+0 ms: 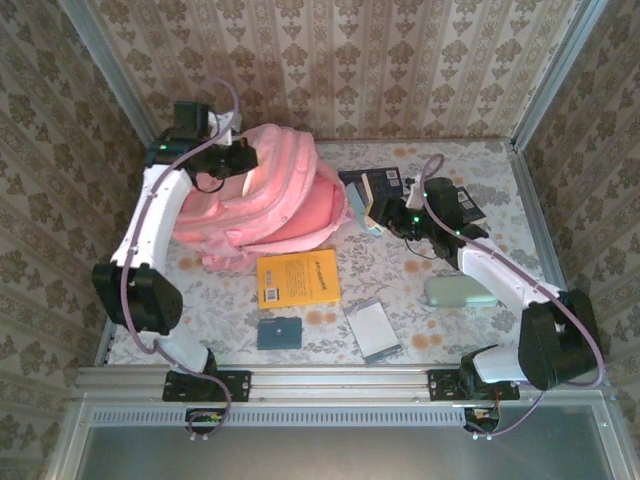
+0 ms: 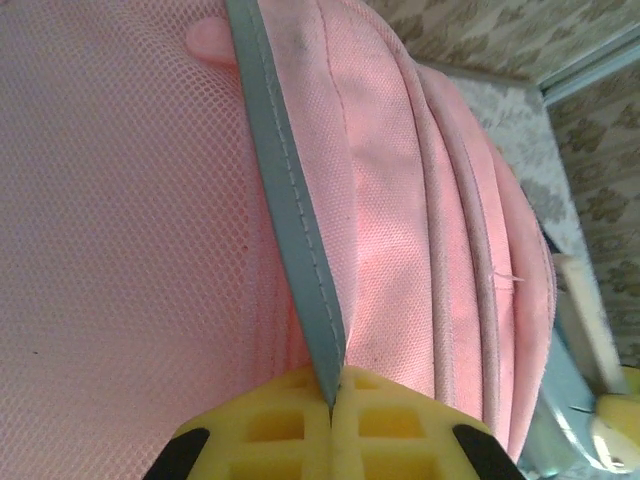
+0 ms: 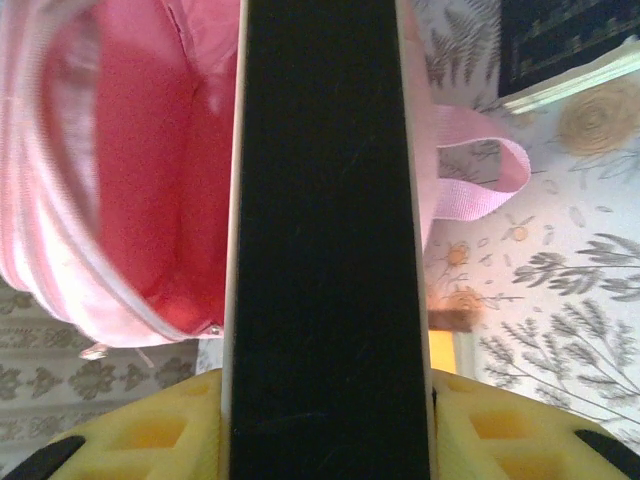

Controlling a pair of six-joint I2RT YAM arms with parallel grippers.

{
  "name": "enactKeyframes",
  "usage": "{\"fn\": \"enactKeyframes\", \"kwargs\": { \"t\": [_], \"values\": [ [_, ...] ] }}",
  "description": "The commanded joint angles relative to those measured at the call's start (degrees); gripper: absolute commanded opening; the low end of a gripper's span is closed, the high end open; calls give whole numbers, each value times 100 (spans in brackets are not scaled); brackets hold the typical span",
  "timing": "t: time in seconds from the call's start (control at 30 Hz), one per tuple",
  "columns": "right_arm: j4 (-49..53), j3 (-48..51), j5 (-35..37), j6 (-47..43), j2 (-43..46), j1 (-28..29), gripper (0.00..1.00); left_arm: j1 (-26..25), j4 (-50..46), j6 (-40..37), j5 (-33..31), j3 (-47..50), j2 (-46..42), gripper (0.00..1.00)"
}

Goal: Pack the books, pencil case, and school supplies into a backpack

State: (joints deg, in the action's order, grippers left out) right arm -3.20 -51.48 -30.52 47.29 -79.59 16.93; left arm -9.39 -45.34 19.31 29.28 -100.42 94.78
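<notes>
Top external view, starting at the left: the backpack [image 1: 285, 195] lies at about eleven o'clock on the desk [image 1: 400, 275], its mouth turned toward three o'clock. The left fingers [image 2: 285, 430] are pinched tight on the grey trim [image 2: 290, 210] of its rim, apparently to hold the mouth up. Below it, toward six o'clock, lie the orange-yellow book [image 1: 297, 277], the teal rectangle [image 1: 278, 332] and the silver-framed rectangle [image 1: 372, 328]. At roughly one o'clock the right fingers [image 3: 150, 430] clamp a dark book [image 3: 325, 250] edge-on, just beside the opening; whether its tip has crossed the rim I cannot tell.

Done well, the trim stays lifted and taut while the book slides toward nine o'clock — flat against the red lining [image 3: 140, 200], clear of the zip edge [image 3: 110, 285] and the pink strap loop [image 3: 480, 185]. Room is open between the two arms. The pencil case [image 1: 460, 291] sits at four o'clock, well apart, and the wall [image 1: 350, 70] at twelve o'clock stands close behind the backpack.
</notes>
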Motion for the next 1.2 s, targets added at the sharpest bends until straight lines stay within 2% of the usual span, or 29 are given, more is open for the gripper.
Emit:
{"fn": "enactKeyframes", "kwargs": {
  "t": [0.0, 0.13, 0.3, 0.43, 0.7, 0.77, 0.83, 0.93, 1.07, 1.1, 1.17],
  "values": [
    [-441, -613, -996, -25, -502, 172, 27, 172, 569, 365, 1016, 92, -370, 0],
    [-358, -1341, -1576, -102, -1071, 586, 27, 321, 956, 525, 1643, 208, -616, 0],
    [290, -2393, -1637, -273, -1819, 1019, 28, 323, 1502, 820, 2164, 459, -833, 0],
    [-130, -2811, -1690, 415, -2522, 1043, 28, 321, 2077, 1053, 2553, 748, -1116, 0],
    [-1171, -3424, -1711, 1590, -3728, 1103, 29, 301, 2455, 1084, 2775, 1038, -1524, 0],
    [-767, -3811, -1687, 1414, -3970, 1270, 29, 290, 2482, 1066, 2785, 1057, -1508, 0],
    [80, -4394, -1571, 978, -4228, 1539, 30, 276, 2504, 1074, 2790, 941, -1378, 0],
    [763, -5002, -1318, 747, -4601, 1896, 35, 153, 2277, 947, 2783, 362, -982, 0],
    [1003, -5628, -900, 1049, -5059, 2178, 41, -250, 1518, 473, 2552, -779, -272, 0],
    [953, -5748, -817, 1148, -5145, 2234, 44, -335, 1439, 435, 2529, -982, -148, 0],
    [934, -5908, -692, 1285, -5248, 2293, 60, -383, 1373, 397, 2516, -1192, 6, 0]
  ]
}}
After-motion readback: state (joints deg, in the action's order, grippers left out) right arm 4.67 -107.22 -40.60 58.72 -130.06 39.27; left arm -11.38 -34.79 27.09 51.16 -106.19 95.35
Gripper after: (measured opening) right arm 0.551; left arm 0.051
